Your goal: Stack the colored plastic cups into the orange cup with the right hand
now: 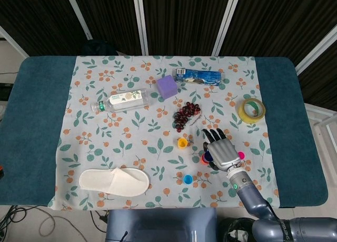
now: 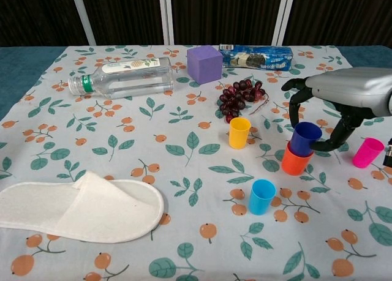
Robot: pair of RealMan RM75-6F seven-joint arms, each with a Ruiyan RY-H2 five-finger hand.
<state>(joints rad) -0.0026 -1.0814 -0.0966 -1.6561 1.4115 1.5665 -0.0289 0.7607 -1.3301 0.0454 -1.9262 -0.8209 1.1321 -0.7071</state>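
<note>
Inspector: Fingers?
Operator: My right hand (image 2: 343, 94) curls fingers (image 2: 296, 106) around the blue cup (image 2: 304, 139), seated in the orange cup (image 2: 294, 163).
Inspector: Pose?
Operator: Palm down, above both cups.

Five cups — orange (image 2: 295, 163), dark blue (image 2: 304, 138), yellow (image 2: 239, 133), light blue (image 2: 262, 196), pink (image 2: 367, 152) — one bottle (image 2: 125, 76), one slipper (image 2: 73, 207).

You have bright, even overhead light; shadows under the slipper (image 2: 79, 209) are soft, and both views are sharp.

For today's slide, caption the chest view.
Right hand lowers the dark blue cup into the orange cup.
</note>
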